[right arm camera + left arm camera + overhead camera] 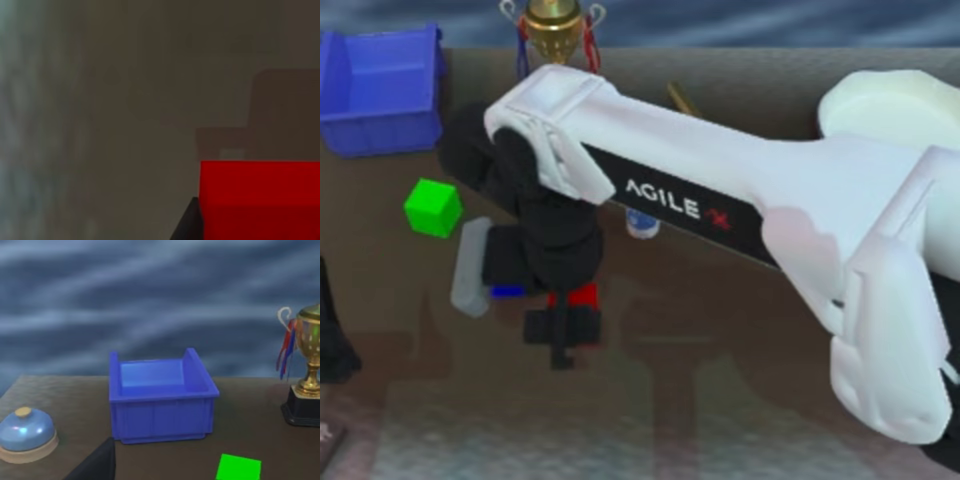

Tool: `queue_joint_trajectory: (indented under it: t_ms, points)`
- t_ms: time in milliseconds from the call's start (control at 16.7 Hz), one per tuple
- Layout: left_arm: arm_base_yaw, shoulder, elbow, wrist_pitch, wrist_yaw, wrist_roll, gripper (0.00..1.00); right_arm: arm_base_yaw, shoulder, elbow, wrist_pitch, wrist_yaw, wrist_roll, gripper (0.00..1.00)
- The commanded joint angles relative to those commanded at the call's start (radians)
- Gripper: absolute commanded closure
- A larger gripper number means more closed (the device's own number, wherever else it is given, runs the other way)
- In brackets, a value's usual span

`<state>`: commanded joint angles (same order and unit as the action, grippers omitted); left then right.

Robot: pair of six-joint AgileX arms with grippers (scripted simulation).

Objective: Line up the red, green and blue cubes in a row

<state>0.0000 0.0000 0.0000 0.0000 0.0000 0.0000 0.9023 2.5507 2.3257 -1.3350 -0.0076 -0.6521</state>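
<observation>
Your right arm reaches far across the table, its gripper (563, 322) low over the left-centre with the red cube (582, 294) at its fingers. The wrist view shows red filling the corner beside one dark finger (187, 222), so it looks clamped on, though I can't be sure. The blue cube (507, 291) peeks out just left of it, mostly hidden under the wrist. That's your risk: lower or swing carelessly and you could knock blue out of line. The green cube (432, 208) sits further left and farther back, near the bin (380, 90), not yet in the row. Your left arm (332, 345) is parked at the left edge; I can't tell how its fingers are set.
</observation>
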Motion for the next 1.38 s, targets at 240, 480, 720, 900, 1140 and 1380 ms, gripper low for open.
queue_joint_trajectory:
  t_ms: [240, 480, 720, 900, 1140, 1380]
  points:
    - [0.0, 0.0, 0.0, 0.0, 0.0, 0.0, 0.0, 0.005, -0.004, -0.135, 0.128, 0.0, -0.002, 1.0]
    - [0.0, 0.0, 0.0, 0.0, 0.0, 0.0, 0.0, 0.006, -0.003, -0.143, 0.136, 0.0, -0.002, 1.0]
    - [0.0, 0.0, 0.0, 0.0, 0.0, 0.0, 0.0, 0.006, -0.003, -0.143, 0.136, 0.0, -0.002, 0.7]
    - [0.0, 0.0, 0.0, 0.0, 0.0, 0.0, 0.0, 0.006, -0.003, -0.143, 0.136, 0.0, -0.002, 0.47]
    - [0.0, 0.0, 0.0, 0.0, 0.0, 0.0, 0.0, 0.006, -0.003, -0.143, 0.136, 0.0, -0.002, 0.17]
    - [0.0, 0.0, 0.0, 0.0, 0.0, 0.0, 0.0, 0.006, -0.003, -0.143, 0.136, 0.0, -0.002, 0.0]
